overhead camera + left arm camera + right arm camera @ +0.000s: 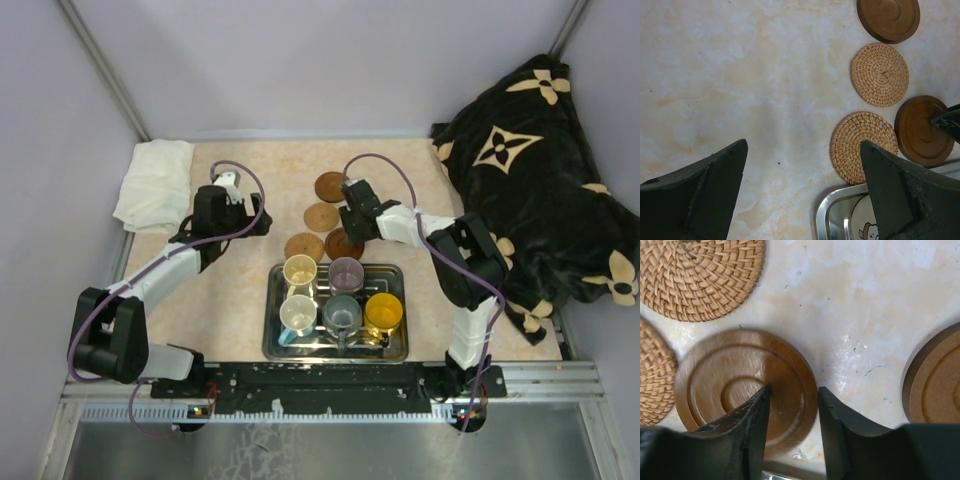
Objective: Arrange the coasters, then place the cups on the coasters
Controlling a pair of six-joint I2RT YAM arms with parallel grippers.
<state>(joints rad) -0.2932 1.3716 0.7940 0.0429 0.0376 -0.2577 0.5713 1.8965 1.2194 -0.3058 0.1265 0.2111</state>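
Top view: all five cups (341,313) sit in the metal tray (392,278) by the arm bases, so I'd say we're in the coaster-arranging step. I count five coasters (322,216), bunched just beyond the tray. The right gripper (350,228) is down on the dark wooden coaster (338,250) nearest the tray. The left gripper (240,210) hangs over bare table (240,290). There's lots of free room on the left. A white cloth (155,180) fills the far left corner and a black blanket (540,170) crowds the right.

Left wrist: claw spread wide, nothing in it, with the woven coasters (880,74) off to one side.

Right wrist: jaws partly spread, straddling the dark coaster's rim, not pinching it as far as I can see. It sits tight against the tray edge and a woven one, so next I'd guess it needs sliding out into open table
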